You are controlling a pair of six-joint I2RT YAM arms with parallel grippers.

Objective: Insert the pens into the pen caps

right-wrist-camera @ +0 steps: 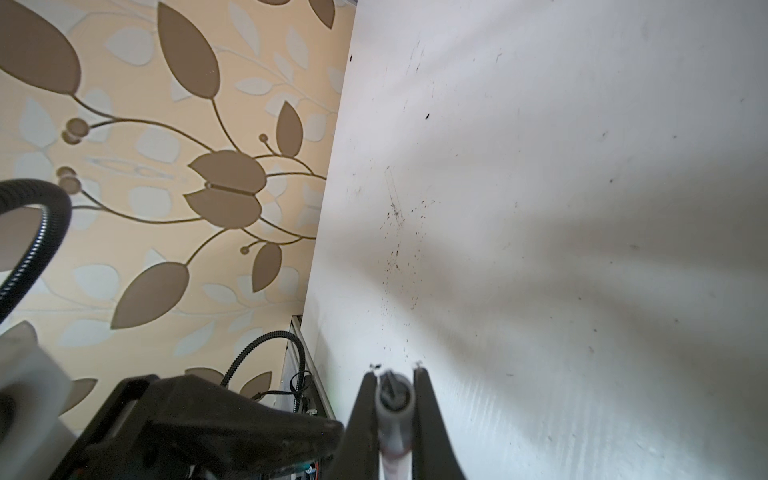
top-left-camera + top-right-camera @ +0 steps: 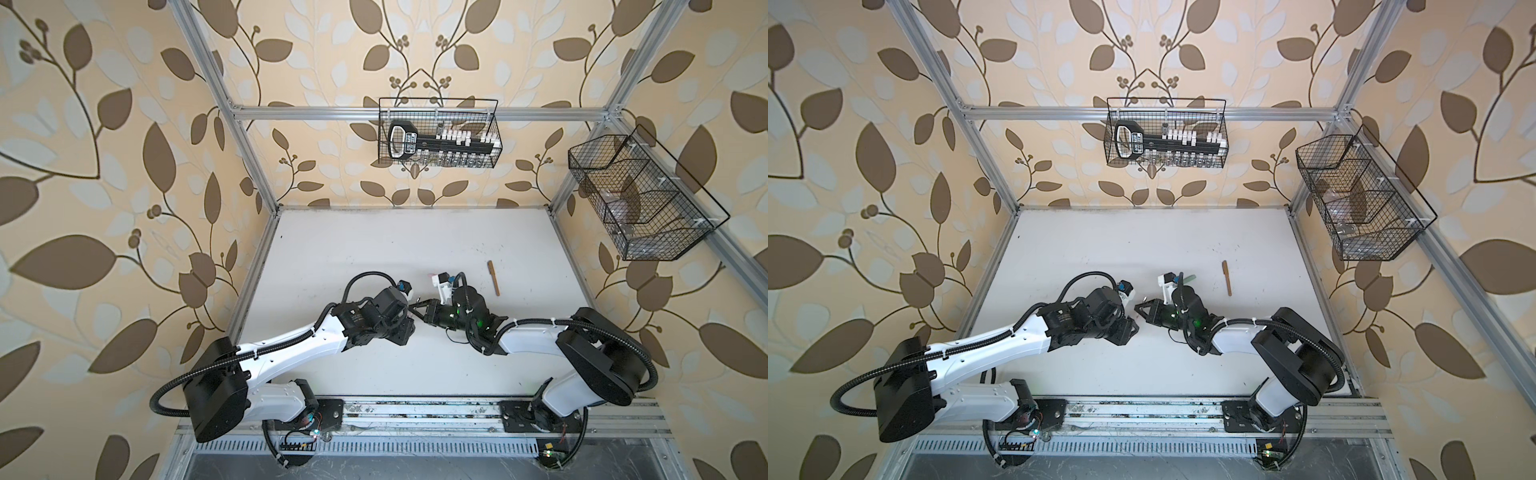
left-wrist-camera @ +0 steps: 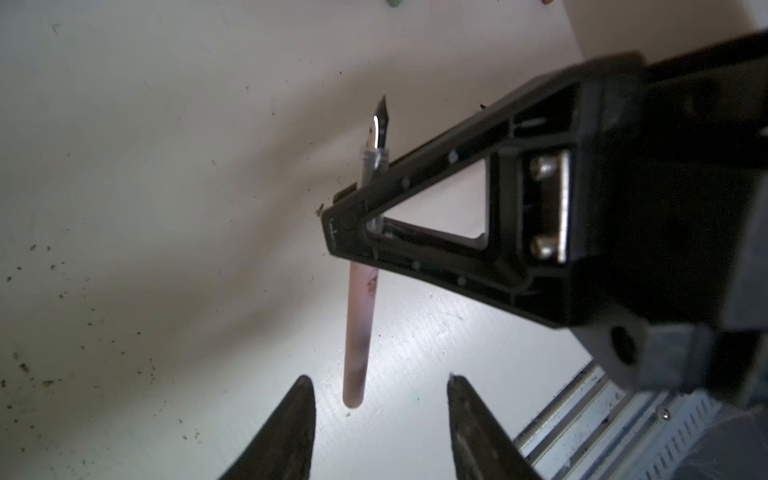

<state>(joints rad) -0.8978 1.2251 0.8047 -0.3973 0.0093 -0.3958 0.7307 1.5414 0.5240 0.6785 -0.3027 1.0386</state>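
The right claw (image 1: 395,380) is clamped on the pink pen (image 3: 359,332) above the table (image 2: 374,249). The left claw (image 3: 380,384) stands apart near its blunt end. A brown pen (image 2: 493,278) lies on the table, well apart.

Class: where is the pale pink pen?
Left wrist view: the pale pink pen is clamped near its nib in the right gripper, mid-table, beyond the open left gripper.

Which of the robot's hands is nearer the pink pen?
Right. The right hand clamps the pink pen near its dark tip; the open left hand flanks its blunt end without touching.
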